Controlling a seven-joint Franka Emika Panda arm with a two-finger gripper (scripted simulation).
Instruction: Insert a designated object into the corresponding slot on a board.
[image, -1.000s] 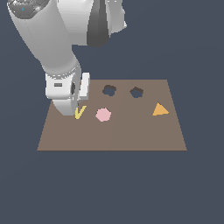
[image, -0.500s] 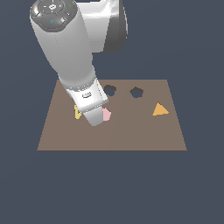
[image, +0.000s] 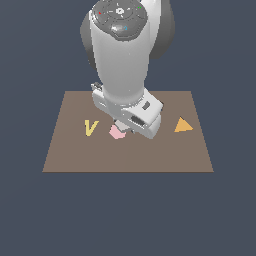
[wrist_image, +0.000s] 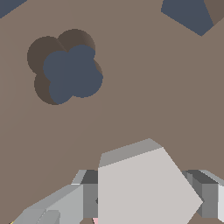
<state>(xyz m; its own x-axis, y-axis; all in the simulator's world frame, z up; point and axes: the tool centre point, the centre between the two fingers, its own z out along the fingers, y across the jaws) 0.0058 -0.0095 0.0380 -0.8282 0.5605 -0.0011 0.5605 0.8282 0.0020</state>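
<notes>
Between the gripper's (wrist_image: 144, 197) fingers (wrist_image: 65, 205), the pale grey pentagonal block (wrist_image: 146, 186) fills the near part of the wrist view, with a grey finger showing on each side of it. The jaws look closed against the block's flanks, so the gripper appears to have hold of it, carried above the brown board (wrist_image: 131, 96); the contact faces themselves are hidden behind the block.

Relative to the block, the pentagon-shaped slot (wrist_image: 192, 15) lies ahead and off to one side, at the far corner of the wrist view, well apart from the block and cut off by the picture's edge, so only part of its angular outline shows. The lobed hole (wrist_image: 65, 65) lies ahead on the other side and is seen whole. The coming move, as I judge it, turns on carrying the block across toward the angular slot and away from the lobed one, then matching the block's corners to the slot's edges; how far the two outlines are turned from each other cannot be told with the slot clipped.

From the exterior view, the arm's bulk covers both holes and most of the block itself. Beside the wrist, toward that view's left, the pink hexagon (image: 117, 132) peeks out, touching or just under the gripper housing, with the yellow V (image: 90, 127) further left and the orange triangle (image: 183, 125) well apart on the right.
</notes>
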